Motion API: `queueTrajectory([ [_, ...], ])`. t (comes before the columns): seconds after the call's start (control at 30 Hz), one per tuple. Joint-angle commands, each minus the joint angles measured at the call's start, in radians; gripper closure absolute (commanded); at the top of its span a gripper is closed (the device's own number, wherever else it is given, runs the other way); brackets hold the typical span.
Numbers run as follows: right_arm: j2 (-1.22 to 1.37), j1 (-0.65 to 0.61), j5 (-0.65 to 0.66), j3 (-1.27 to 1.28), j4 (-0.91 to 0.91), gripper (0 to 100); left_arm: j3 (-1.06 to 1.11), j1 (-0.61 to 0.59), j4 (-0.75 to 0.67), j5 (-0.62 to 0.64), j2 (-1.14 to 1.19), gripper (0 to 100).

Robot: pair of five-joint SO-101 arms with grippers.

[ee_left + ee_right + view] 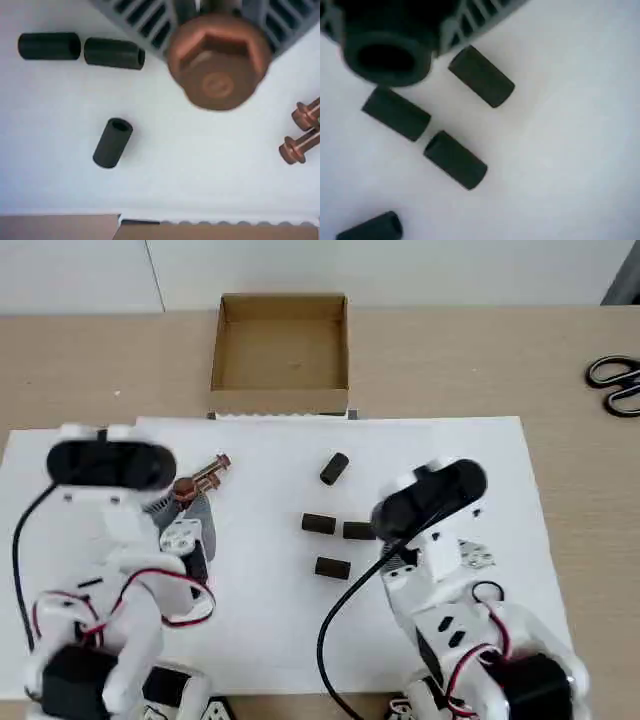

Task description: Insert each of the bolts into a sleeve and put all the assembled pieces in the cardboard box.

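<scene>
left hand (184, 496) is clamped on a copper bolt (218, 62), right hand (390, 30) clamped on a black sleeve (387, 59). four loose sleeves (319, 523) lie on the white sheet (260, 630) between the hands, nearer the right. two spare bolts (212, 472) lie just past the left hand. cardboard box (283, 398) is beyond both hands, bare floor showing.

The light wooden bench (100, 360) carries a white paper sheet (260, 620), an open cardboard box (280, 400) just beyond the sheet's far edge, and scissors (615, 385) at the right edge. Four black sleeves (319, 524) and two copper-coloured bolts (212, 470) lie on the sheet.
</scene>
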Motion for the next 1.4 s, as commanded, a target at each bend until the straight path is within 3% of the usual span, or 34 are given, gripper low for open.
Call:
queueTrajectory([
  [0.0,-0.021,-0.067,0.011,0.063,-0.105,99.5,0.15,0.005,-0.117,0.04,-0.193,100],
  [0.27,-0.019,-0.246,0.014,0.221,-0.295,99.5,0.331,0.005,-0.16,0.187,-0.431,100],
  [0.47,-0.027,-0.326,0.13,0.325,-0.389,99.5,0.337,0.006,-0.16,0.319,-0.44,100],
  [0.73,-0.028,-0.332,0.273,0.384,-0.433,99.5,0.335,0.012,-0.178,0.325,-0.439,100],
  [0.97,-0.028,-0.427,0.272,0.402,-0.478,99.5,0.337,0.114,-0.193,0.373,-0.439,100],
  [1.37,-0.022,-0.44,0.265,0.414,-0.588,99.5,0.34,0.121,-0.199,0.408,-0.439,100],
])
